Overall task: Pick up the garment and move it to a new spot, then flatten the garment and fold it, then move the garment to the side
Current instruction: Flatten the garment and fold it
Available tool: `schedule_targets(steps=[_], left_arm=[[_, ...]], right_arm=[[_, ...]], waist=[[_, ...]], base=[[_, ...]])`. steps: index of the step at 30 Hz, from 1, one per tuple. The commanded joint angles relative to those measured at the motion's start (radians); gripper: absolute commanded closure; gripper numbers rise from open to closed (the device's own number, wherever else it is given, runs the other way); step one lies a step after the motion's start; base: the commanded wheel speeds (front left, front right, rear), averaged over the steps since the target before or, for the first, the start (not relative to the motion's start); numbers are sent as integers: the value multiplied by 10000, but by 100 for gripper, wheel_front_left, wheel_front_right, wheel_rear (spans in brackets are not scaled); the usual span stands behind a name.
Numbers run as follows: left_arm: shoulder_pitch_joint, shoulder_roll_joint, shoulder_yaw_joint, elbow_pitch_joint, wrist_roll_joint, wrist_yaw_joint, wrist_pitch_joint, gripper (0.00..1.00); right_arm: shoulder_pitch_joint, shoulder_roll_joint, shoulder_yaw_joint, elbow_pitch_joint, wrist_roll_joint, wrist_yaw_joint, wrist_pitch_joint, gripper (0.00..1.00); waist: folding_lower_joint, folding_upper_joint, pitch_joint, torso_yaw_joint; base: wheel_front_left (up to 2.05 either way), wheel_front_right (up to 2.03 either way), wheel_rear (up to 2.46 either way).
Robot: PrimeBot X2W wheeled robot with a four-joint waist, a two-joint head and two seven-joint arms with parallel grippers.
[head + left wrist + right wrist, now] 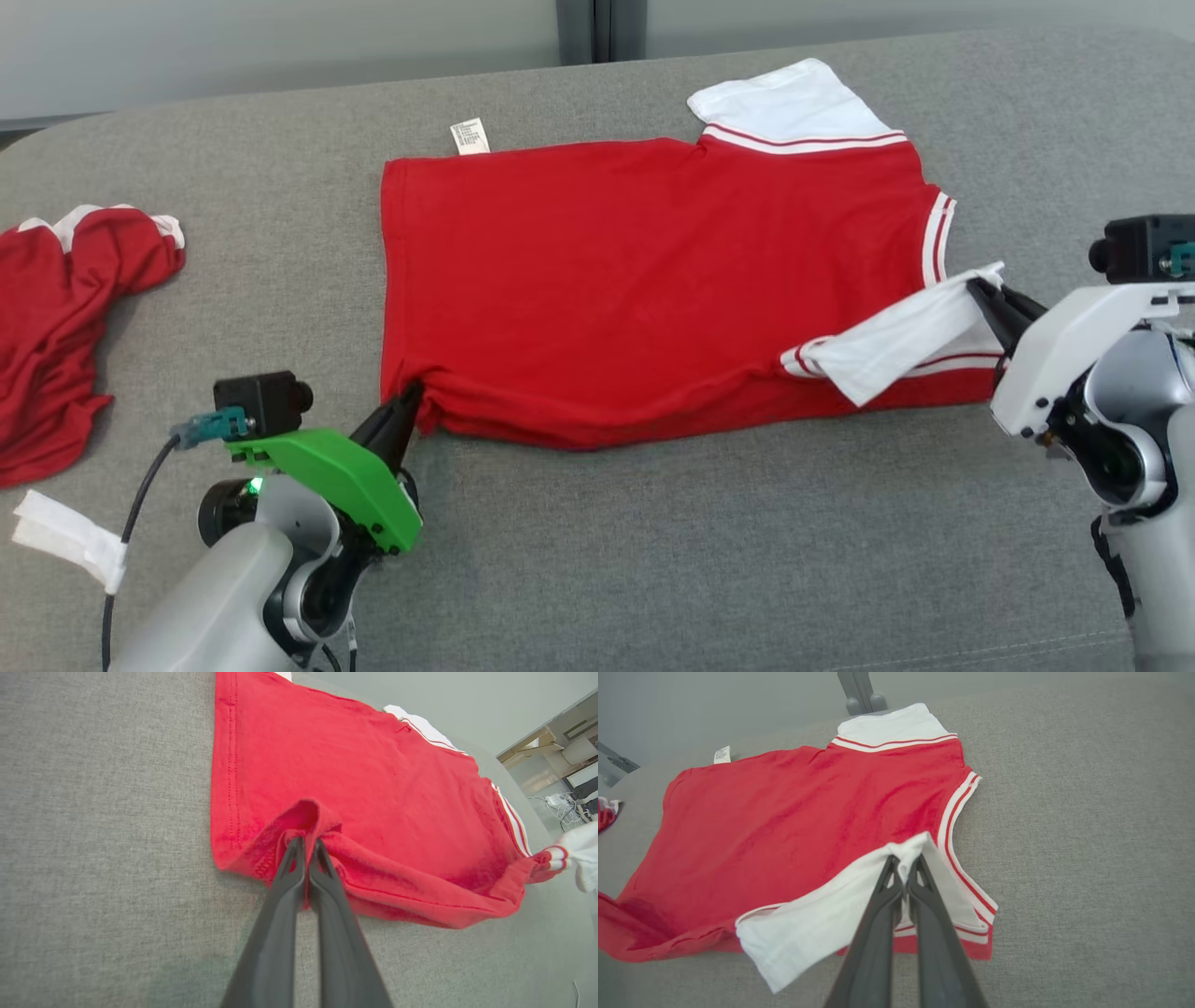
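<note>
- The left gripper [306, 842] is pinched tight on the garment [653, 280]. Its two dark fingers are pressed together, with a bunched ridge of red cloth at their tips.
- It holds the corner of the hem [224, 788] nearest to it. In the left wrist view the stitched hem runs up and away to the left of the fingers, and the red body spreads ahead of them and to their right.
- The right gripper [903, 861] is likewise closed on the garment, clamping the edge of a white sleeve [808, 933] between its fingertips.
- That sleeve is lifted and drawn across the red body, trailing from the fingertips toward the lower left of the right wrist view. The striped trim [955, 812] of the garment's edge lies just to the right of the fingers.
- Beyond both grippers the garment lies spread and mostly flat on the grey cushion [747, 560]. Its near edge is slightly raised and rumpled between the two grips.
- The other sleeve [794, 103], also white, lies flat at the far edge, ahead of the right gripper.
- A small white label [470, 136] sticks out past the far edge, ahead of the left gripper.
- Well out to the left of the left gripper, a second red garment [65, 317] lies crumpled, apart from the first.
- A white strip [65, 541] lies on the cushion just outside the left arm, near its cable.
</note>
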State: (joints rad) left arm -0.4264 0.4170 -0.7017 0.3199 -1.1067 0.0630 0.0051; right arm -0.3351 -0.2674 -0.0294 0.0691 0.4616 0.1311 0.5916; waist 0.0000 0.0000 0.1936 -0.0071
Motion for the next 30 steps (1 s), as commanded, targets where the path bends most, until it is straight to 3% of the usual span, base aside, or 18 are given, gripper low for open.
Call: schedule_targets(steps=[1, 10, 19, 20, 21, 22, 23, 27, 30], left_arm=[[-277, -44, 53, 208, 24, 95, 77, 100], [-1393, -495, 9, 1581, 223, 329, 323, 100], [-1764, -847, -153, 2397, 283, 117, 326, 100], [-1783, -865, -170, 2435, 300, 103, 308, 99], [-1780, -882, -194, 2484, 304, 75, 276, 78], [-1784, -893, -212, 2502, 349, 71, 210, 0], [-1785, -918, -193, 2524, 382, 73, 90, 0], [-1698, -935, -202, 2594, 494, 114, -269, 0], [-1425, -664, -180, 2696, 749, 509, -554, 0]], right_arm=[[-386, -62, 116, 255, -83, -7, -344, 100], [-2110, -228, 1123, 2519, -288, -7, -2113, 100], [-3096, -364, 2382, 4195, -35, -7, -3588, 100], [-3204, -391, 2454, 4339, 4, -9, -3714, 100], [-3310, -415, 2531, 4533, 21, -9, -3863, 100], [-3378, -452, 2611, 4683, -54, -9, -3989, 20], [-3468, -470, 2642, 4838, -119, -9, -4221, 0], [-3639, -417, 2777, 5225, -183, -9, -5059, 0], [-3508, -476, 2919, 5240, -24, -9, -5334, 0]], waist=[[0, 0, 199, -16], [0, 0, 677, -9], [0, 0, 761, 125], [0, 0, 750, 142], [0, 0, 726, 164], [0, 0, 703, 183], [0, 0, 667, 213], [0, 0, 510, 270], [0, 0, 326, 252]], base=[[0, 0, 0], [0, 0, 0], [0, 0, 0], [0, 0, 0], [0, 0, 0], [0, 0, 0], [0, 0, 0], [0, 0, 0], [0, 0, 0]])
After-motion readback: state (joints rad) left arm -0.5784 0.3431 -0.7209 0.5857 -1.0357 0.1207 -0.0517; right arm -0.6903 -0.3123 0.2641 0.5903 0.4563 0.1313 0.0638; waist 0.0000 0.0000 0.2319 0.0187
